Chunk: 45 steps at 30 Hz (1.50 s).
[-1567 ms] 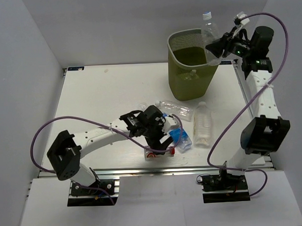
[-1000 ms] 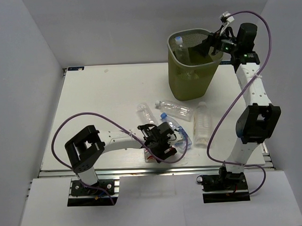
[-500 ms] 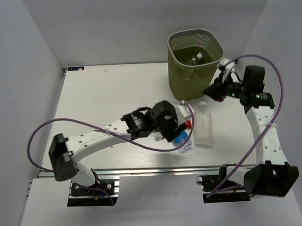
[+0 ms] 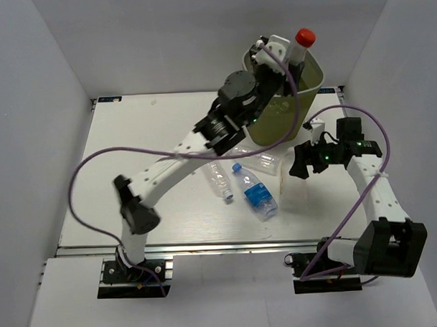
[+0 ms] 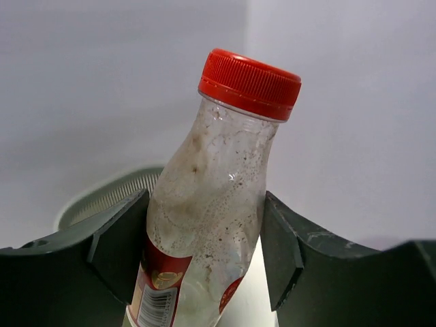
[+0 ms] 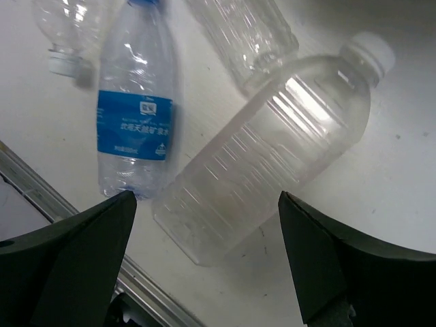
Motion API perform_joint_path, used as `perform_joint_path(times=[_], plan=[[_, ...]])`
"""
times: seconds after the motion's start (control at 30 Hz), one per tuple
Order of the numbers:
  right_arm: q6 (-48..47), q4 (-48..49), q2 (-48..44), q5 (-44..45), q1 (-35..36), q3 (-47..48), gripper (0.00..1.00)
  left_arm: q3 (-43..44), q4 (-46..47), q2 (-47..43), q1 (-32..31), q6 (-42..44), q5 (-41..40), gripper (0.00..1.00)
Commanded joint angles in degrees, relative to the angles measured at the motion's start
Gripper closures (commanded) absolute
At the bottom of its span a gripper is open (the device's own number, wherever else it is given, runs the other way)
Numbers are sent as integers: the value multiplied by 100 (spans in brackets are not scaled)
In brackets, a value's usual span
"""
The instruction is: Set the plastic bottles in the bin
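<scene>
Left wrist: red-capped bottle (image 5: 211,204), barcode label (image 5: 158,293)

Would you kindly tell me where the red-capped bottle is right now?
In the top view, the red-capped bottle stands upright in the left end effector, held above the green bin at the table's far right.

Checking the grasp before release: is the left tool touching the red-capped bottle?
Touching. In the left wrist view, the left tool's fingers press against both sides of the red-capped bottle, with no gap.
</scene>
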Motion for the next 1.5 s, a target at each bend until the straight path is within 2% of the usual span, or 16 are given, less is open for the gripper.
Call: perform_joint_path(times=[0.0,0.07,0.13,0.2,0.33,0.4,0.57,0.67,0.77,0.8,0.87,0.97,1.07,1.23,1.37,1.47], plan=[[262,-274,139,478,68,127,10,1417,623,1212,284,-172,-554,63],[297,-107,-1,486,94,-118,10,2184,861,1949,477,-461,-714,63],[350,61,-239,582,155,-276,10,2186,1370,2138,678,-785,-872,51],[420,44,-283,661,173,-304,10,2063,1495,2217,811,-1058,-934,47],[622,157,-327,969,217,-522,10,1887,1179,2349,1066,-1464,-688,10],[710,350,-319,1127,252,-663,10,1887,1029,2349,1119,-1596,-618,1],[1553,755,33,1566,507,-1006,10,1580,791,2095,1234,-1421,-538,1],[1825,1142,260,1577,621,-1060,10,817,791,1297,1234,-815,-538,1],[2169,1291,559,1882,779,-1016,10,-675,712,33,1181,-558,-793,1],[2291,1318,630,2275,806,-981,10,-1732,712,-345,1120,-489,-872,1],[2529,1379,849,2726,841,-928,10,-2880,896,-1589,1119,-488,-1108,1],[2828,1537,982,2920,911,-928,10,-5128,574,-2944,1119,-1075,-1372,1],[3092,1643,1202,3122,982,-928,10,-6273,72,-3660,1119,-1840,-1627,1],[3496,1661,1536,4098,1061,-928,10,-7121,-640,-4260,1067,-3096,-1620,1],[3479,1635,1554,3791,1026,-1112,13,-7167,-913,-3972,1067,-3616,-1400,1],[3418,1539,1571,3651,1008,-1139,21,-7113,-975,-3856,1067,-3679,-1259,1]])
